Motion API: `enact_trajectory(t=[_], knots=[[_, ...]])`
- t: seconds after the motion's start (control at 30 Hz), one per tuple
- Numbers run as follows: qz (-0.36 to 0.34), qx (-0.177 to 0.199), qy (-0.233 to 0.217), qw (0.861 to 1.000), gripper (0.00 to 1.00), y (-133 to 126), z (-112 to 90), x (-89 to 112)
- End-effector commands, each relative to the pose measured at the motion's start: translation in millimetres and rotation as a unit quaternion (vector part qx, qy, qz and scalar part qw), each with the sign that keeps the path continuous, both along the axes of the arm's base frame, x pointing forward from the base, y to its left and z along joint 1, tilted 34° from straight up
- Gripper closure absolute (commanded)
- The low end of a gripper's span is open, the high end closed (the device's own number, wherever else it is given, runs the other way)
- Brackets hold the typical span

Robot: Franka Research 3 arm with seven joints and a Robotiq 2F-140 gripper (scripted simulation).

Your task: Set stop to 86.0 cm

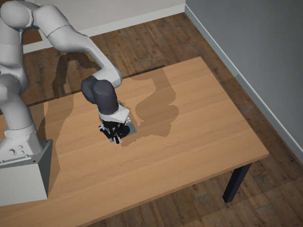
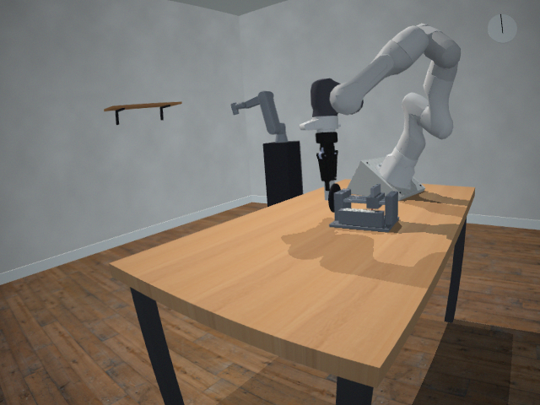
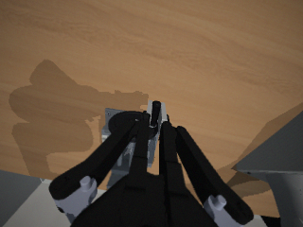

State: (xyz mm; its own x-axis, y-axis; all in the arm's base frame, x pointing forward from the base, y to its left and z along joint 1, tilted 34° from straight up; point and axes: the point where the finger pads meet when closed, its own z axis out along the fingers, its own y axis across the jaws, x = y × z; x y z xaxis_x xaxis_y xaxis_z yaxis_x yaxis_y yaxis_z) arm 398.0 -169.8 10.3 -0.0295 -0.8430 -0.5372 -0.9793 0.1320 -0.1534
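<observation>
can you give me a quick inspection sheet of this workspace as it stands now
surface: wooden table, arm's shadow across it
job's things: grey stop fixture near the arm's base; black handwheel at its end
clutter: nothing seen
grippers: end effector pointing down, shut on the handwheel's handle
cables: nothing seen
surroundings: wood floor, grey walls, wall shelf, second arm on a black pedestal, wall clock
</observation>
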Motion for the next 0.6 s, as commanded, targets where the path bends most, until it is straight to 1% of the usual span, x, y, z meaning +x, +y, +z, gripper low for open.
enact_trajectory(t=[0.0,0.13,0.2,0.57], knots=[[0.005,-0.003,-0.006,1.000,0.96,6.8,-10.5,4.6],[0.005,-0.003,-0.006,1.000,0.96,10.8,-17.0,10.4],[0.005,-0.003,-0.006,1.000,0.96,10.8,-17.0,10.4],[0.005,-0.003,-0.006,1.000,0.96,15.9,-25.6,33.5]])
